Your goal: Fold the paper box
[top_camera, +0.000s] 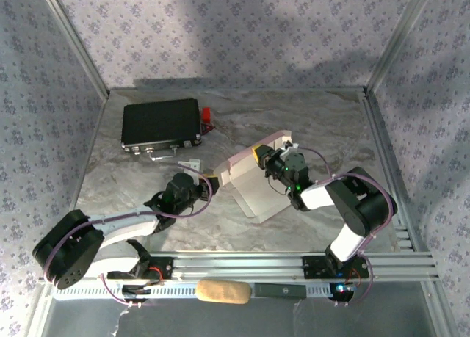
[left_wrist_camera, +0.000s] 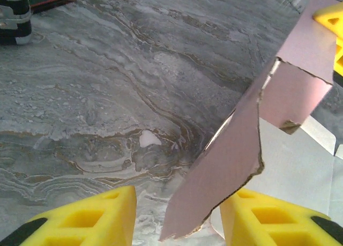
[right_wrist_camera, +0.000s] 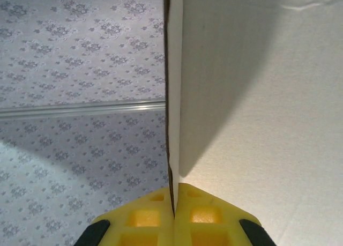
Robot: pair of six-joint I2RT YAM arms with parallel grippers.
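The paper box [top_camera: 250, 184] lies partly raised in the middle of the table, pale pink outside and whitish inside. My right gripper [top_camera: 266, 161] is at the middle of its far edge, shut on an upright panel. In the right wrist view the yellow fingers [right_wrist_camera: 174, 211] pinch that thin panel's edge, with the whitish inside of the paper box [right_wrist_camera: 262, 128] to the right. My left gripper [top_camera: 211, 181] is at the box's left edge and is open. In the left wrist view a tilted pink flap [left_wrist_camera: 236, 149] stands between its spread yellow fingers [left_wrist_camera: 94, 216], nearer the right one; contact is unclear.
A black case [top_camera: 161, 124] sits at the back left with a red item [top_camera: 208, 115] beside it. A small white piece [top_camera: 192, 163] of my left arm's wrist mount shows in front of the case. A tan roll [top_camera: 222, 291] rests on the near rail. Patterned walls close in the table.
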